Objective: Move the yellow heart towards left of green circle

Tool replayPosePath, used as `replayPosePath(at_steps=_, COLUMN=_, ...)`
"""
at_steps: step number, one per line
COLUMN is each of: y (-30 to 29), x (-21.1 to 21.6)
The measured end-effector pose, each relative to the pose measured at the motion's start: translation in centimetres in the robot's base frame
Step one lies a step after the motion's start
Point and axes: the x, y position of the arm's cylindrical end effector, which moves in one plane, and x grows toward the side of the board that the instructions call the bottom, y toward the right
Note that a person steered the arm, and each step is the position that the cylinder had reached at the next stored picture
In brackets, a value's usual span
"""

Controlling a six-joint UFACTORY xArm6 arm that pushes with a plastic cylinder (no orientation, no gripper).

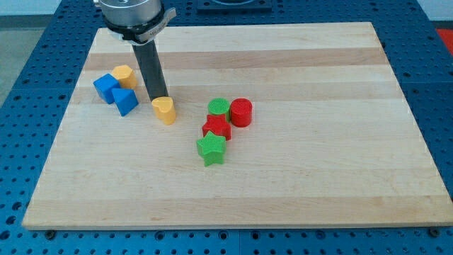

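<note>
The yellow heart (164, 110) lies on the wooden board (297, 177), left of centre. The green circle (219, 108) sits to its right, with a gap between them. My tip (157, 98) stands at the heart's upper left edge, touching or nearly touching it. The dark rod comes down from the arm at the view's top left.
A red cylinder (241, 112) touches the green circle's right side. A red star (216, 128) and a green star (211, 149) lie below the circle. At the left are two blue blocks (106, 88) (126, 100) and a yellow block (124, 75).
</note>
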Motion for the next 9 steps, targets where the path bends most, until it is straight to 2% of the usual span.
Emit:
replayPosePath(at_steps=2, y=-4.0, x=0.4)
replayPosePath(at_steps=6, y=1.0, x=1.3)
replayPosePath(at_steps=9, y=-3.5, x=1.5)
